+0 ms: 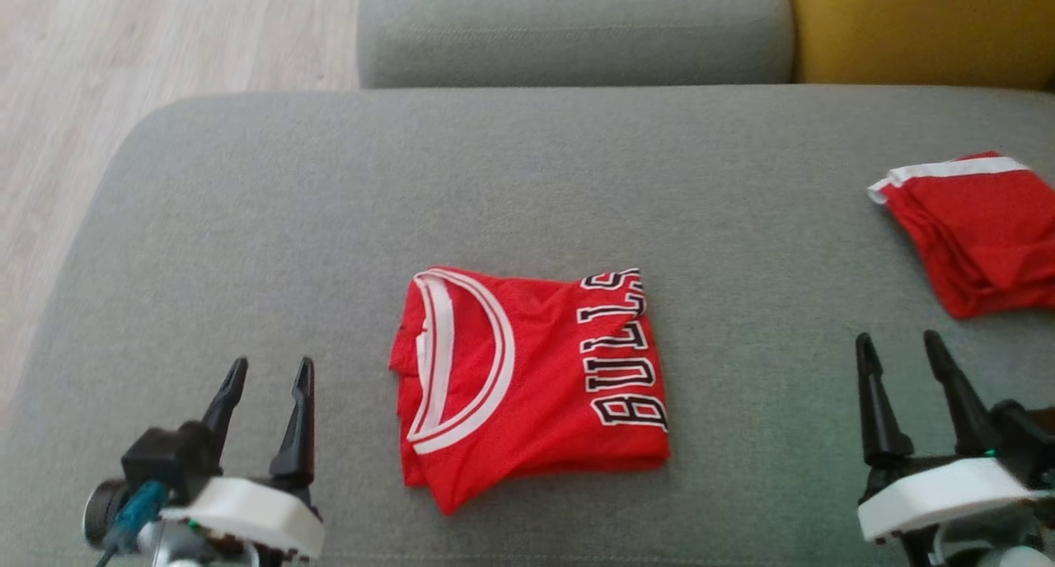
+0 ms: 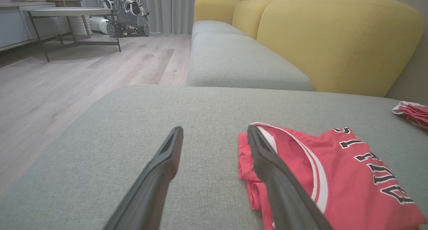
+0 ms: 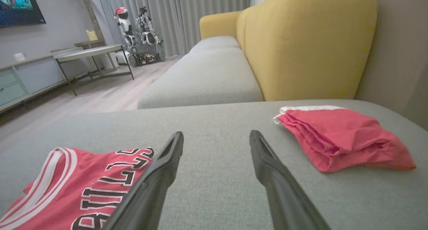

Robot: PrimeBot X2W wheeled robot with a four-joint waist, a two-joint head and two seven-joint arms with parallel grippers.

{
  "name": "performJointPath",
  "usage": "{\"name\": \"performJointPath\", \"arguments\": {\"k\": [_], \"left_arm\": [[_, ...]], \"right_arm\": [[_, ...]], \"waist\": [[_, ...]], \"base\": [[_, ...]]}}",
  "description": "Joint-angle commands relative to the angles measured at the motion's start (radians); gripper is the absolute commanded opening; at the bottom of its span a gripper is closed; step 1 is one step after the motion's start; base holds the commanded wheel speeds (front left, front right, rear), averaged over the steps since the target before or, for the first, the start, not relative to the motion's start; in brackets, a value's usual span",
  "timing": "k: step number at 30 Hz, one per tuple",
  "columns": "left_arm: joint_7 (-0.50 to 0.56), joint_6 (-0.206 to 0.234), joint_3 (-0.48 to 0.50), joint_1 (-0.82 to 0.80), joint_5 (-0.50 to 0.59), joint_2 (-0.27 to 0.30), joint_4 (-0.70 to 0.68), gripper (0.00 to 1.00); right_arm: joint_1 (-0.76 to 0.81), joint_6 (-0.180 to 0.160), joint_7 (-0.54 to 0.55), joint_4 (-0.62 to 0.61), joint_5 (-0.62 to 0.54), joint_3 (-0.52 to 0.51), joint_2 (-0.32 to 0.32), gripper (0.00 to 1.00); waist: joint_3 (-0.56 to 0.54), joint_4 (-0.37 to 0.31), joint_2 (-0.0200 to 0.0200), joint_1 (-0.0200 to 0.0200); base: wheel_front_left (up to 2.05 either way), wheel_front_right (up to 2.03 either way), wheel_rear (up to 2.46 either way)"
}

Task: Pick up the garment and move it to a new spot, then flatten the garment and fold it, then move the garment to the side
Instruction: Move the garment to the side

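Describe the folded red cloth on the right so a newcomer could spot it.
On the wide grey fabric sofa cushion, look to its right side, beyond the right gripper. There lies a plain red folded garment with a white band along its far edge. Unlike the red folded jersey at mid-cushion, it has no lettering or curved white neckline.

Wide bare grey cushion [image 1: 247, 221] L of the folded jersey [image 1: 527, 386], open gap btwn it & the red shorts [image 1: 981, 237] far R; yellow backrest [image 1: 923, 23] walls off the back there.
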Motion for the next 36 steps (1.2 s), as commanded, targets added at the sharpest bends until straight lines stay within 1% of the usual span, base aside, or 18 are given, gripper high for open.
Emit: {"name": "performJointPath", "arguments": {"k": [1, 8, 15, 19, 20, 22, 23, 24, 27, 30, 33, 36], "left_arm": [[-0.013, 0.002, 0.028, -0.074, -0.003, 0.020, -0.043, 1.00], [-0.034, -0.008, 0.012, -0.142, -0.003, 0.017, -0.057, 1.00], [-0.061, -0.021, -0.013, -0.207, -0.001, 0.005, -0.044, 1.00], [-0.076, -0.028, -0.023, -0.234, -0.001, -0.001, -0.022, 1.00], [-0.083, -0.029, -0.025, -0.241, 0.000, -0.003, -0.012, 1.00], [-0.089, -0.026, -0.024, -0.242, -0.001, -0.006, -0.008, 1.00], [-0.091, -0.023, -0.022, -0.240, -0.001, -0.006, -0.008, 1.00], [-0.093, -0.020, -0.019, -0.239, -0.002, -0.006, -0.008, 1.00], [-0.099, -0.013, -0.009, -0.237, -0.006, -0.005, -0.009, 1.00], [-0.103, -0.014, -0.006, -0.237, -0.007, 0.000, -0.016, 1.00], [-0.105, -0.014, -0.007, -0.243, -0.008, 0.001, -0.026, 1.00], [-0.106, -0.015, -0.012, -0.254, -0.007, 0.000, -0.033, 1.00]], "right_arm": [[-0.034, -0.001, 0.010, -0.023, 0.003, 0.021, -0.006, 1.00], [-0.096, -0.001, 0.057, 0.067, -0.016, 0.086, 0.004, 1.00], [-0.183, -0.001, 0.099, 0.234, -0.009, 0.178, 0.012, 1.00], [-0.222, -0.001, 0.129, 0.331, 0.002, 0.209, 0.014, 1.00], [-0.232, -0.001, 0.157, 0.370, 0.005, 0.219, 0.013, 1.00], [-0.244, -0.001, 0.174, 0.392, 0.010, 0.230, 0.008, 0.99], [-0.250, -0.001, 0.183, 0.400, 0.018, 0.241, 0.006, 0.47], [-0.256, -0.001, 0.191, 0.406, 0.022, 0.255, 0.000, 0.00], [-0.277, -0.001, 0.201, 0.406, 0.036, 0.284, -0.018, 0.00], [-0.314, -0.001, 0.194, 0.385, 0.039, 0.303, -0.046, 0.00], [-0.362, -0.001, 0.191, 0.361, 0.032, 0.297, -0.085, 0.00], [-0.413, -0.001, 0.192, 0.340, 0.029, 0.271, -0.130, 0.00]], "waist": [[0.017, 0.018, 0.0000, 0.0000], [0.089, 0.098, 0.0000, 0.0000], [0.146, 0.175, 0.0000, 0.0000], [0.161, 0.201, 0.0000, 0.0000], [0.163, 0.206, 0.0000, 0.0000], [0.165, 0.204, 0.0000, 0.0000], [0.165, 0.199, 0.0000, 0.0000], [0.166, 0.193, 0.0000, 0.0000], [0.169, 0.169, 0.0000, 0.0000], [0.177, 0.129, 0.0000, 0.0000], [0.188, 0.084, 0.0000, 0.0000], [0.199, 0.041, 0.0000, 0.0000]], "base": [[0.00, 0.00, 0.00], [0.00, 0.00, 0.00], [0.00, 0.00, 0.00], [0.00, 0.00, 0.00], [0.00, 0.00, 0.00], [0.00, 0.00, 0.00], [0.00, 0.00, 0.00], [0.00, 0.00, 0.00], [0.00, 0.00, 0.00], [0.00, 0.00, 0.00], [0.00, 0.00, 0.00], [0.00, 0.00, 0.00]]}}
